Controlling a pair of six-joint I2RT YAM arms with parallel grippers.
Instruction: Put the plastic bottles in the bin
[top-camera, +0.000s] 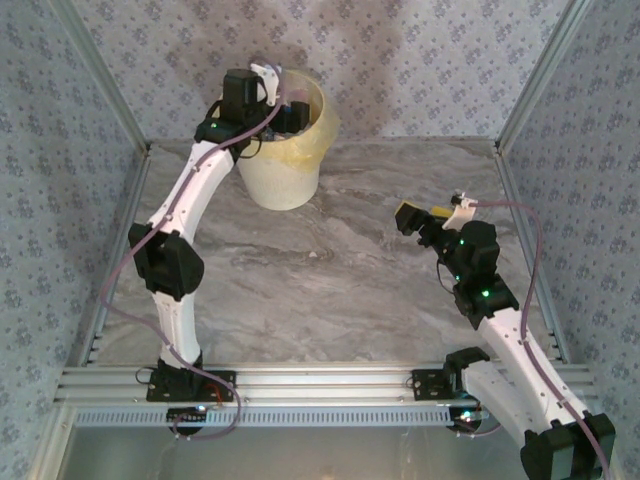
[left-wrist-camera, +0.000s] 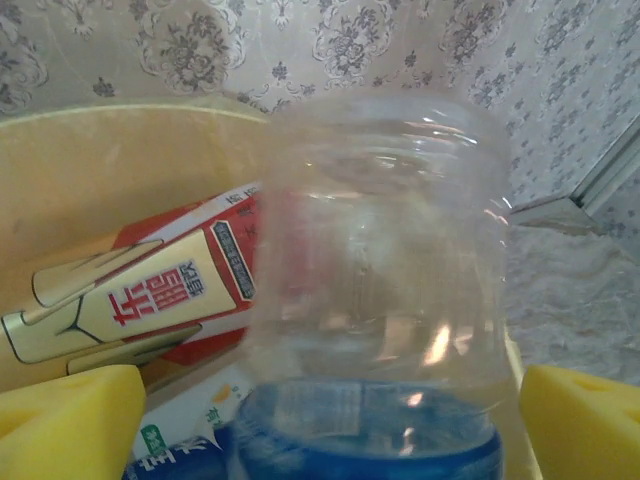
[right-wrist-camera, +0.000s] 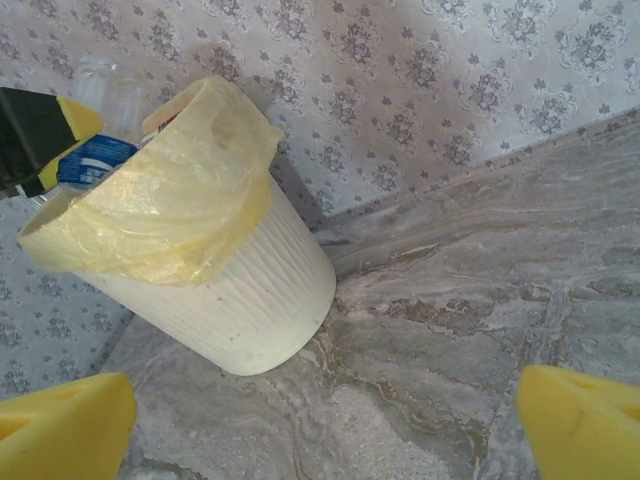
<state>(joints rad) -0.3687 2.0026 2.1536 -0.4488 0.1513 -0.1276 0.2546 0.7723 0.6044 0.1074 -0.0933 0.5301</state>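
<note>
Right gripper (right-wrist-camera: 325, 425) over table (right-wrist-camera: 450, 300), jaws spread, empty. Far side: left gripper (left-wrist-camera: 330, 430) above bin (right-wrist-camera: 250, 300), pads wide. Clear bottle (left-wrist-camera: 380, 250) loose between them, over red-gold carton (left-wrist-camera: 150, 290) inside. Advice: keep jaws wide, lift straight, don't snag liner (right-wrist-camera: 180, 200).

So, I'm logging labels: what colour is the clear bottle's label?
The bottle has a blue label, clearest in the left wrist view.

Overhead view faces down the table (top-camera: 330, 280); both wrist views share the bin (right-wrist-camera: 250, 300).
</note>
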